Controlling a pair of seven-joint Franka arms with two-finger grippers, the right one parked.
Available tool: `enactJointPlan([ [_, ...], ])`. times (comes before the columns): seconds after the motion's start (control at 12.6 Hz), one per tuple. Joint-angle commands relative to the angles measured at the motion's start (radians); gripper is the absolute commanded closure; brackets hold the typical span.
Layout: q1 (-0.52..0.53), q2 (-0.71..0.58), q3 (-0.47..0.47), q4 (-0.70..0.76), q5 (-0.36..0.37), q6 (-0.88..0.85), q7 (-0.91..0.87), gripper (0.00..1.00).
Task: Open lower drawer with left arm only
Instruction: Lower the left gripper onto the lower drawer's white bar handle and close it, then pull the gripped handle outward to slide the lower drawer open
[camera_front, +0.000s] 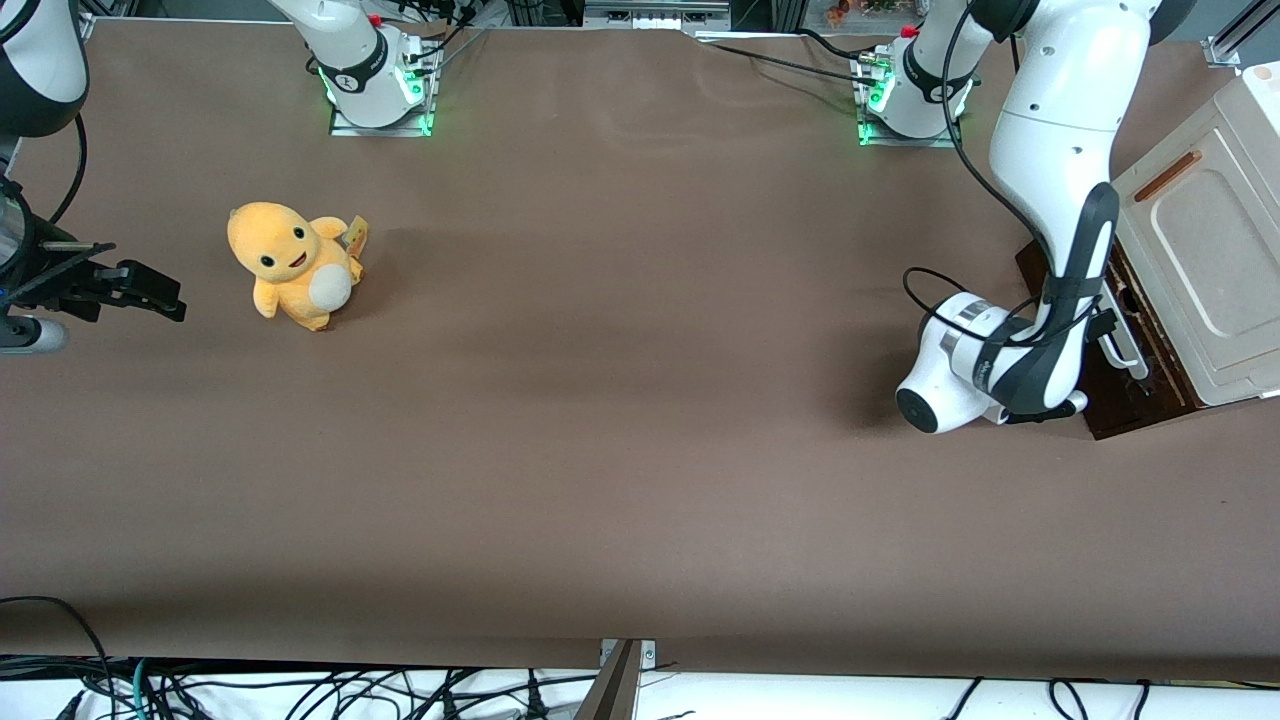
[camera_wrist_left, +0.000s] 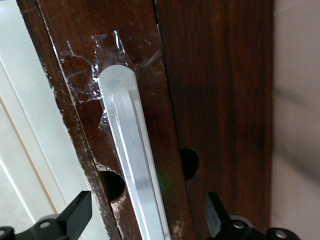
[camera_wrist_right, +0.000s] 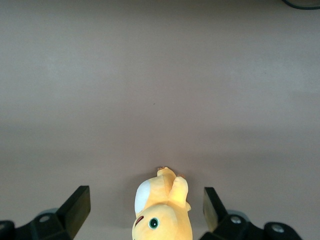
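The lower drawer (camera_front: 1152, 385) has a dark brown wooden front at the foot of the cream-white cabinet (camera_front: 1215, 300), toward the working arm's end of the table. Its white bar handle (camera_front: 1122, 350) stands out from the front. The left arm (camera_front: 1050, 170) reaches down in front of it, and my gripper (camera_front: 1105, 328) is at the handle. In the left wrist view the gripper (camera_wrist_left: 147, 222) is open, with the handle (camera_wrist_left: 132, 165) between the two black fingertips (camera_wrist_left: 80, 212) and neither touching it. The scuffed wood front (camera_wrist_left: 135, 50) carries clear tape at the handle's end.
A cream panel with a small copper-brown handle (camera_front: 1168, 176) lies above the drawer. A yellow plush toy (camera_front: 293, 263) sits on the brown table (camera_front: 620, 400) toward the parked arm's end; it also shows in the right wrist view (camera_wrist_right: 160, 210).
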Motion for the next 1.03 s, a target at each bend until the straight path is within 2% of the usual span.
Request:
enactJointPlan([
  [0.0, -0.003, -0.002, 0.004, -0.014, 0.054, -0.022, 0.008, 0.41],
  [0.08, -0.003, 0.0, 0.004, -0.014, 0.06, -0.022, 0.01, 0.6],
  [0.16, -0.001, 0.001, 0.006, -0.014, 0.063, -0.022, 0.01, 0.74],
  [0.32, -0.001, 0.0, 0.006, -0.014, 0.074, -0.023, 0.045, 0.88],
  [0.79, -0.01, 0.001, 0.006, -0.006, 0.079, -0.023, 0.057, 0.99],
  [0.95, -0.026, 0.007, 0.004, 0.005, 0.066, -0.023, 0.056, 1.0],
])
